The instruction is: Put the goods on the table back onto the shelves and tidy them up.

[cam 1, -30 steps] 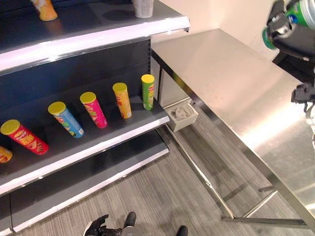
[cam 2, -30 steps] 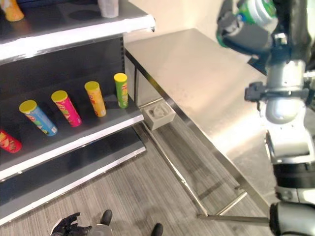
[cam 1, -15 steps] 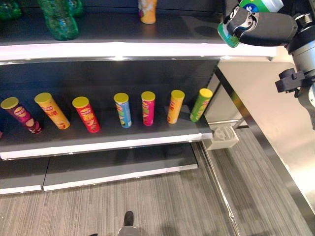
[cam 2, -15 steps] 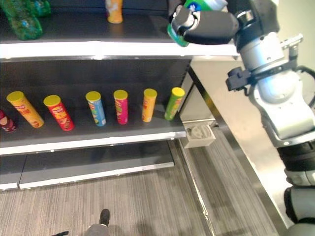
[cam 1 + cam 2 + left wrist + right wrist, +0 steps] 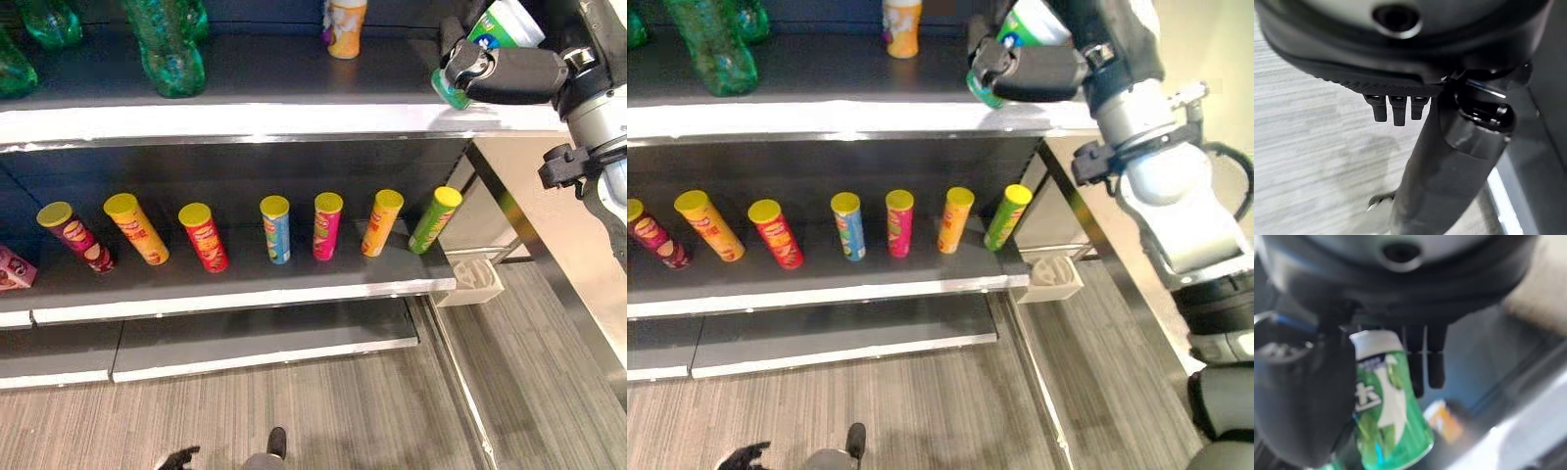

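Setting: dark retail shelving (image 5: 245, 284) with white-edged boards over grey wood-grain floor (image 5: 323, 411); steel table's edge (image 5: 588, 323) runs down the robot's right side
What has changed: compared with a second ago the whole view has swung from the table to face the shelves, so that is the camera turning, not the goods moving; right hand (image 5: 509, 73) has gone from beside the table to the right end of the top shelf (image 5: 294, 117)
Right hand: fingers and thumb curled round the green can (image 5: 1388, 406), gripping it tilted, its base just over the top shelf's front edge
Task's thing: green can is in the right hand, not yet set down; whether it touches the board I cannot tell
Meaning: carry is nearly over, by my reading; what remains is lowering the can upright onto the bare right end and letting go
Left hand (image 5: 1396, 105): hangs low over the floor, fingers relaxed and holding nothing
Top shelf holds: green bottles (image 5: 167, 44) at left, an orange cup (image 5: 345, 24) further back
Middle shelf holds: row of yellow-lidded crisp tubes (image 5: 294, 225), standing apart from each other
White tub (image 5: 470, 279): sits on the floor by the shelf's right corner; contents too unclear to name
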`<state>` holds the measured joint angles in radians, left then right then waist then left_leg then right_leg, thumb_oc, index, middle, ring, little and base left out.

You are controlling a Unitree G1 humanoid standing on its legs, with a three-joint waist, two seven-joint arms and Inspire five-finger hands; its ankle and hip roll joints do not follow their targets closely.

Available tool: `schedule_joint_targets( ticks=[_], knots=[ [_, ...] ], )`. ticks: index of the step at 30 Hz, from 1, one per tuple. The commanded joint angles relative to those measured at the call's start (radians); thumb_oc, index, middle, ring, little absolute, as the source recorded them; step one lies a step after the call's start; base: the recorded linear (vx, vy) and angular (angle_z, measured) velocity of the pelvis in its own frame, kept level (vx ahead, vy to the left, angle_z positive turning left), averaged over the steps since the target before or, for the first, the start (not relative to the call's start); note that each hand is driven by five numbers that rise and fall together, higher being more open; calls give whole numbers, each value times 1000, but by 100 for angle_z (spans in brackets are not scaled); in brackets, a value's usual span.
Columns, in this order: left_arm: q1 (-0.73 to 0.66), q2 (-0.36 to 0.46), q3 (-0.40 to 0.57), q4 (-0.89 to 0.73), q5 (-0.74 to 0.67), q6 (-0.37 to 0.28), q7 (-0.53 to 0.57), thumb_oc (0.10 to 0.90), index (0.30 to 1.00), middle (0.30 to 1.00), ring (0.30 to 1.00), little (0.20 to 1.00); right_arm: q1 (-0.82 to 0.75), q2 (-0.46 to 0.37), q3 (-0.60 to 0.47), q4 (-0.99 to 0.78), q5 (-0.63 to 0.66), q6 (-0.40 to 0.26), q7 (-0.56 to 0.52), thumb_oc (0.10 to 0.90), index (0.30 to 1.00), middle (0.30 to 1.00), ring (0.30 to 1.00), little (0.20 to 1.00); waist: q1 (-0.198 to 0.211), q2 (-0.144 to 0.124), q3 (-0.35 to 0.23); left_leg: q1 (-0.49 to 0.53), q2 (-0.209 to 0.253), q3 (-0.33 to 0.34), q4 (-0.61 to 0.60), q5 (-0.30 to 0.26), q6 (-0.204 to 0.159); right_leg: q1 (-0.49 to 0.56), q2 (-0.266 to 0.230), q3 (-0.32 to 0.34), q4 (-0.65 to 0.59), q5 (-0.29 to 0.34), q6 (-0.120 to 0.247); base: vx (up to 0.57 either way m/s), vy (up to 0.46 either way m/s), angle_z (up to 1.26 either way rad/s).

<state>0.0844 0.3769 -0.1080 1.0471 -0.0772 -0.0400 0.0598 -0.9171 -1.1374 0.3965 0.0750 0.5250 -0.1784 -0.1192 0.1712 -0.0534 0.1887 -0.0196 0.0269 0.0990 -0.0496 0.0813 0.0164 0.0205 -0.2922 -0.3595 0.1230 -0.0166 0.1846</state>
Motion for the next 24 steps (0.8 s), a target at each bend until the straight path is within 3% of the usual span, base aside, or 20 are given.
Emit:
schedule_joint_targets(
  ticks=[1, 4, 9, 24],
  knots=[
    [32, 53, -28, -3, -17, -26, 12, 800, 900, 900, 900, 900, -194, -31, -4, 54, 36, -64, -57, 400, 300, 300, 300, 300, 16, -28, -45, 7, -15, -101, -36, -54, -74, -46, 50, 93, -103, 75, 10, 22, -35, 12],
    [33, 42, -28, 1, -25, -30, 11, 800, 900, 900, 900, 900, -266, -24, 54, 113, 56, -64, -55, 400, 300, 300, 300, 300, 20, -50, -71, 4, -14, -111, -38, -57, -82, -21, 59, 97, -160, 104, 15, 70, -72, 49],
    [54, 20, -27, 26, -31, -23, 16, 800, 900, 900, 900, 900, -310, 2, 107, 160, 81, -62, -49, 400, 300, 300, 300, 300, 31, -71, -94, 21, 12, -127, -38, -67, -95, 31, 76, 65, -199, 96, 10, 96, -104, 9],
    [56, 21, -54, 34, -35, -26, 12, 800, 900, 900, 900, 900, -399, -15, 242, 269, 111, -48, 5, 400, 300, 300, 300, 300, 57, -118, -91, 24, 34, -158, -38, -68, -108, 59, 78, 2, -192, 76, 6, 32, -32, 12]
  ],
)
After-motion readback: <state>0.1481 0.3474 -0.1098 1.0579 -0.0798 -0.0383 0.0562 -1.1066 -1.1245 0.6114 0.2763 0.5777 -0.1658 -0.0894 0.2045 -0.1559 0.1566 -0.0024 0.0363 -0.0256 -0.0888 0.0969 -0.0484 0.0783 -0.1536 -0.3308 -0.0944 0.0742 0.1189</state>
